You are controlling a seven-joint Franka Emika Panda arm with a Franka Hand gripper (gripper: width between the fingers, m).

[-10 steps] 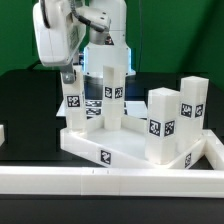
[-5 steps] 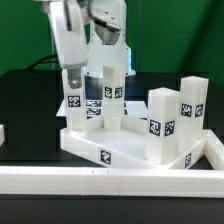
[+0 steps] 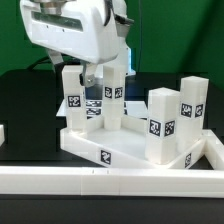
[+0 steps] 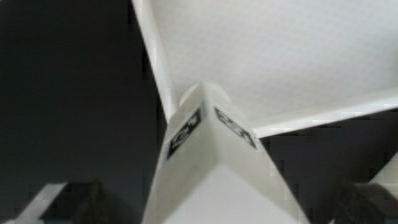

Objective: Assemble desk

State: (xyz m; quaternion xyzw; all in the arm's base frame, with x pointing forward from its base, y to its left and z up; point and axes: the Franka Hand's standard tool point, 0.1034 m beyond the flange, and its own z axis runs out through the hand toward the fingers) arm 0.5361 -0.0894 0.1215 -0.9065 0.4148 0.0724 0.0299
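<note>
Hand (image 3: 76, 66): open wide, straddling a leg (image 3: 72, 98), gripping nothing.
Legs: four upright in tabletop (image 3: 118, 150).

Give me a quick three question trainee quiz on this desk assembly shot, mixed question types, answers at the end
1. True or false: the gripper is clamped on a leg.
2. How many legs stand upright on the tabletop? A) two B) three C) four
3. Fill in: the leg under the gripper stands at the tabletop's corner on the exterior view's ____ side.

Key: 1 false, the fingers stand open either side of the leg. 2 C. 3 left.
</note>
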